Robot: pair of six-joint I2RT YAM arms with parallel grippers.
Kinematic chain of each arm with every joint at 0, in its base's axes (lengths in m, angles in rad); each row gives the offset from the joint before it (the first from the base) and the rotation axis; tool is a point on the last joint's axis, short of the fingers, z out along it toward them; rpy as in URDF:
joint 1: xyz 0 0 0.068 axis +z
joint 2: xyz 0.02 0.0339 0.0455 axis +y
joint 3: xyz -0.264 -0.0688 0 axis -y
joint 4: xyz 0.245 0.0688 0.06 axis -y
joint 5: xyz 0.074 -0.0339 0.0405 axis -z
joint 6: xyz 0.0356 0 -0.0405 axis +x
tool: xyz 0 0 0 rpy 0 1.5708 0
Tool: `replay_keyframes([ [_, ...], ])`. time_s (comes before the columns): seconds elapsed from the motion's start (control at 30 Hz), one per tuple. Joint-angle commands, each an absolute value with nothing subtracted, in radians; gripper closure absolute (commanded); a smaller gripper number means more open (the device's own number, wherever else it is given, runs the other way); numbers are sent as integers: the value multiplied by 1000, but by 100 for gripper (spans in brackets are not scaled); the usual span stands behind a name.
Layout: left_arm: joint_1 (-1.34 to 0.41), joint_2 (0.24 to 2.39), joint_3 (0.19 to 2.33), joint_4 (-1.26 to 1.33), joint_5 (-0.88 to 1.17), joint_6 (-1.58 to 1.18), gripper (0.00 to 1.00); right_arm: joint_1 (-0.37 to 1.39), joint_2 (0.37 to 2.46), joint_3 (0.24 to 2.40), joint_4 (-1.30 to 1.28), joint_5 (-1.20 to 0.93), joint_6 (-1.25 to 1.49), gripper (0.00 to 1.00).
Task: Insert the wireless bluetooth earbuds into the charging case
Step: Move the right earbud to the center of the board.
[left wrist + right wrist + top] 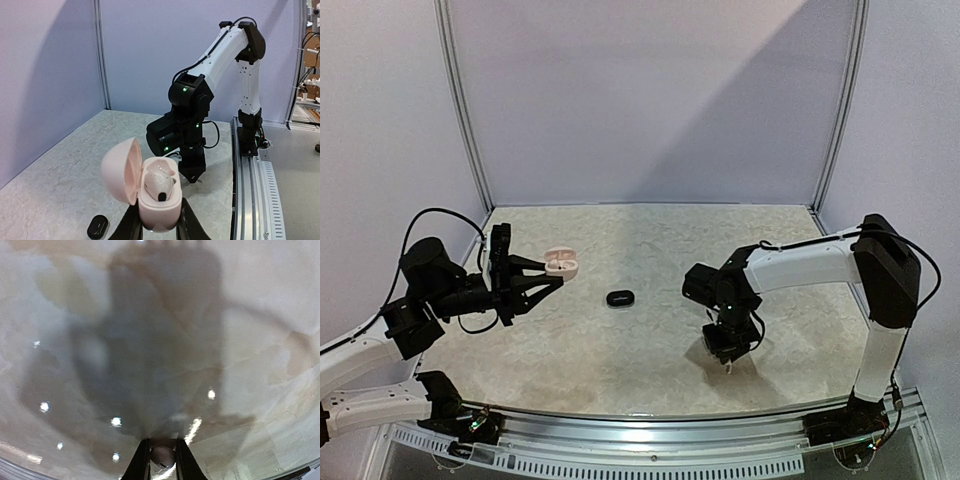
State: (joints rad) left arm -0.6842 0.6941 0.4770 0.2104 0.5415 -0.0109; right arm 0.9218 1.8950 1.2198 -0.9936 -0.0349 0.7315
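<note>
My left gripper (554,273) is shut on the base of an open pink charging case (561,264) and holds it above the table. In the left wrist view the case (157,207) has its lid swung open to the left, and one pale pink earbud (160,182) sits in it. The empty socket beside that bud shows glossy pink. My right gripper (725,361) points straight down, close to the table at the right front. In the right wrist view it (162,460) is shut on a small pale earbud (162,456), just above the marbled surface.
A small closed black pebble-like case (619,297) lies on the table between the arms; it also shows in the left wrist view (98,226). The metal rail (255,190) runs along the table's near edge. Purple walls enclose the back and sides.
</note>
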Motion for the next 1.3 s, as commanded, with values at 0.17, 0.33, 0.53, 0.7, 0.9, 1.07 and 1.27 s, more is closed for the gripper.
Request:
replay_keyframes([
  [0.17,-669,686,470,195,541,-2,100,993,2005,1372,-782,-180,701,89],
  [0.33,-669,689,473,195,542,-2,100,1018,2064,1405,-671,-198,715,88],
  [0.53,-667,687,477,193,540,21,100,1041,2095,1416,-690,-113,731,82],
  [0.7,-666,690,478,194,543,25,100,1049,2076,1414,-757,-50,731,73],
  [0.9,-666,695,475,204,546,23,100,1049,2025,1431,-833,26,721,69],
  [1.07,-666,695,474,206,546,22,100,1048,2022,1453,-889,64,711,69],
  [1.27,-666,693,474,199,546,24,100,1048,2016,1480,-923,70,703,69],
])
